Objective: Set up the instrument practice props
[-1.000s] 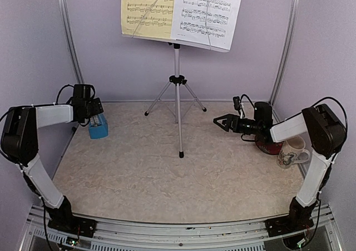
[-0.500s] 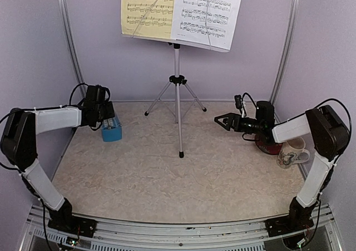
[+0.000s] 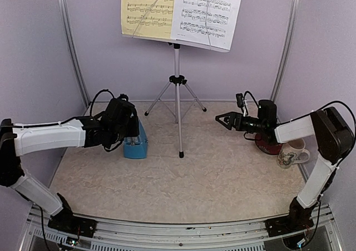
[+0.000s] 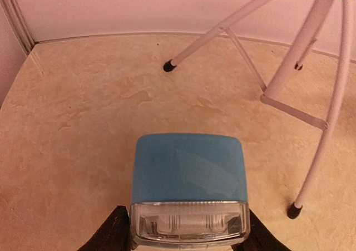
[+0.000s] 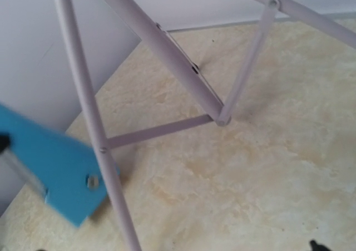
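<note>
setting: a marbled beige table (image 3: 183, 178) is being enclosed by lilac walls. left: the small blue metronome (image 4: 189, 173) is being clamped by its sides in the left gripper (image 3: 132, 137), low over the table, just left of the music stand (image 3: 177, 95). it is judged light, rigid and slick, best taken on its flat flanks. centre: a yellow sheet (image 3: 146, 9) and a white sheet (image 3: 208, 9) are being carried on the stand's desk. right: the right gripper (image 3: 225, 119) is being held empty, jaws apart, near the mug (image 3: 292, 152). the table looks smooth, so a set-down base may slide.
</note>
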`<action>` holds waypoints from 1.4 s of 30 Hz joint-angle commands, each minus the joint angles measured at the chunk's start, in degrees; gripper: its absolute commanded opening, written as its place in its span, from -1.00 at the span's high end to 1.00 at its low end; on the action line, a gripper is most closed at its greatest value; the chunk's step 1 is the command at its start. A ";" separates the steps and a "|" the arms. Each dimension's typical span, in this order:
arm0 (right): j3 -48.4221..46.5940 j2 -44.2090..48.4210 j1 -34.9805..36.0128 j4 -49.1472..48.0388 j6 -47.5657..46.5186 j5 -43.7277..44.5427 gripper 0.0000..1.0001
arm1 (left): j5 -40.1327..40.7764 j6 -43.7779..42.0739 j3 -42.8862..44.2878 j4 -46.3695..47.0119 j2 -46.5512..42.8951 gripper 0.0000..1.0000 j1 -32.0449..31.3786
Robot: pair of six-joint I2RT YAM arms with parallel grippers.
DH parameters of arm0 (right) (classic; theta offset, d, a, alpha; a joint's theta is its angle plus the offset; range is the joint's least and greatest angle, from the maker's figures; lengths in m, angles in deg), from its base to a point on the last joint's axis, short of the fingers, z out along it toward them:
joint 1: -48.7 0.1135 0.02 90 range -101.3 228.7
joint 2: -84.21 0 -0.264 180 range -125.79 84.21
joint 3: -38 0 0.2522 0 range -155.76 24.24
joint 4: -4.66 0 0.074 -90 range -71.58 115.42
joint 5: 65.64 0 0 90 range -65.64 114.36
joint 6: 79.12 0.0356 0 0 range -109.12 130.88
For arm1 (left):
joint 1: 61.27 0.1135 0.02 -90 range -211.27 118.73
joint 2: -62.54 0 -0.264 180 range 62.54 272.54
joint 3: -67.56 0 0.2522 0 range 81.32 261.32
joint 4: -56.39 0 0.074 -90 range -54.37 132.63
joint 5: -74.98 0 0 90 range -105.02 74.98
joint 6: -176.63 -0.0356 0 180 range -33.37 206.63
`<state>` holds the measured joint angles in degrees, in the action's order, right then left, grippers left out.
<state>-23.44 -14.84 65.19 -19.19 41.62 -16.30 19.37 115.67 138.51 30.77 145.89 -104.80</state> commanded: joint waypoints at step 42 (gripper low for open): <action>6.24 18.92 2.23 13.65 -3.27 3.33 -1.00 | 9.75 17.51 27.80 6.32 25.77 -0.87 -33.53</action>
<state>-17.47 1.14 66.70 -9.46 39.61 -14.49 32.95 140.72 167.82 27.91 173.06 -138.44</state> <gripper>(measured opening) 0.999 0.884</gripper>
